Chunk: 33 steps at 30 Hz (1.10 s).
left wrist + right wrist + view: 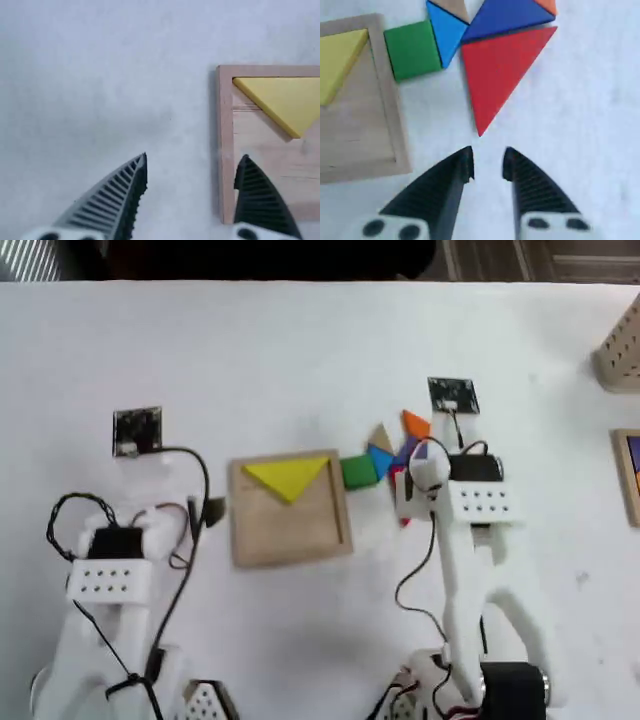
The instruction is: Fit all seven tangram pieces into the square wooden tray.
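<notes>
The square wooden tray [290,530] lies mid-table with a yellow triangle [288,477] along its far edge. The left wrist view shows the tray's rim [225,145] and the yellow triangle [285,100]. My left gripper [194,167] is open, straddling that rim just beside the tray [213,508]. Right of the tray lie a green square [412,49], a light blue triangle [445,30], a dark blue piece [507,15], a tan piece [452,7], an orange piece [547,5] and a big red triangle [500,70]. My right gripper [487,160] is slightly open and empty, just short of the red triangle's tip.
A black square camera board is mounted on each arm. A perforated wooden block [620,350] and another board [628,475] sit at the right edge. Cables [190,530] trail beside the left arm.
</notes>
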Each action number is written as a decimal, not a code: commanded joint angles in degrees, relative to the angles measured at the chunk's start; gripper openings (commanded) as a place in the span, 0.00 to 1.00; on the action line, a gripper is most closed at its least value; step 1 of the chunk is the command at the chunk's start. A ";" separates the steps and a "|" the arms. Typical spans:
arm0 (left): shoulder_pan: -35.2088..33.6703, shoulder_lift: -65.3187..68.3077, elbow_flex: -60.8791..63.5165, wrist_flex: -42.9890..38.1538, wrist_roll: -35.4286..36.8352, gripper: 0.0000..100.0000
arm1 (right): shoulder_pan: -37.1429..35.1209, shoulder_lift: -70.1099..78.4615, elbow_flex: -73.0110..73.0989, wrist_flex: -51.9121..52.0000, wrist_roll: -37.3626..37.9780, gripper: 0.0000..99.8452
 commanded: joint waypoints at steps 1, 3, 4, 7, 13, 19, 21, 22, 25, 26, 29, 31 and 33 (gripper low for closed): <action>-0.22 -1.36 -0.35 -1.32 -0.62 0.29 | -0.40 1.71 -0.53 -5.05 0.09 0.28; -0.22 -1.63 0.18 -1.49 -0.70 0.29 | -0.40 4.88 -0.53 -8.84 -0.09 0.32; -0.22 -1.71 0.35 -1.49 -0.70 0.29 | -0.40 6.81 -0.62 -10.59 -1.32 0.32; -0.22 -1.71 0.35 -1.49 -0.70 0.29 | -0.66 12.62 -0.70 -16.31 -4.13 0.32; -0.22 -1.80 0.26 -1.49 -0.70 0.29 | -3.03 22.73 -5.89 -21.32 -8.97 0.32; -0.22 -1.80 0.26 -1.49 -0.79 0.29 | -4.35 28.97 -13.19 -21.41 -10.81 0.32; -0.22 -1.80 0.26 -1.49 -0.79 0.29 | -2.51 30.46 -15.03 -21.41 -10.73 0.32; -0.22 -1.80 0.26 -1.49 -0.79 0.29 | -1.19 31.25 -15.65 -21.32 -10.64 0.32; -0.22 -1.80 0.26 -1.49 -0.88 0.29 | 1.27 33.63 -17.49 -21.32 -10.73 0.32; -0.22 -1.80 0.26 -1.49 -0.88 0.29 | 1.36 34.42 -18.11 -20.79 -10.81 0.32; -0.22 -1.80 0.18 -1.49 -0.88 0.29 | 0.04 36.18 -20.92 -17.54 -12.22 0.32; -0.22 -1.80 0.18 -1.49 -0.88 0.29 | -0.40 37.41 -22.59 -16.04 -14.24 0.32; -0.22 -1.80 0.18 -1.49 -0.88 0.29 | -0.31 38.73 -24.18 -14.81 -14.77 0.32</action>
